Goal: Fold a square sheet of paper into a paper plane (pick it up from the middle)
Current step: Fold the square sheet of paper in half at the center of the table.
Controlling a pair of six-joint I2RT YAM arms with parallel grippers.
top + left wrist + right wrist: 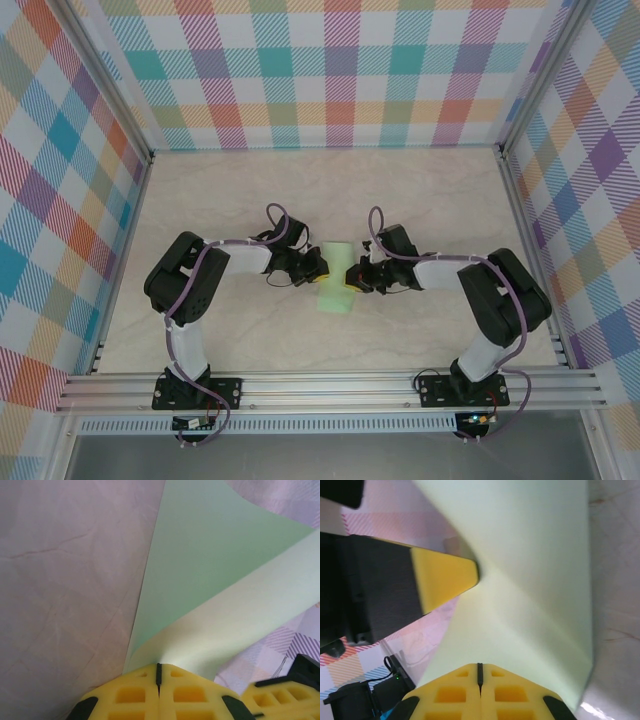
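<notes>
Pale marbled table (250, 190), with a green sheet held over it between two grippers.
The square sheet of paper (335, 280) bows between them. The left gripper (318, 268) is clamped on its near edge and the right gripper (355, 273) pinches the opposite edge, fingertips facing.

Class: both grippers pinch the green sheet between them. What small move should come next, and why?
Probably keep the left gripper still and move the right one toward the front along the sheet's right edge: the left gripper and right gripper are shut on opposite edges of the sheet, which curls between them with no crease showing, so it still needs folding.
</notes>
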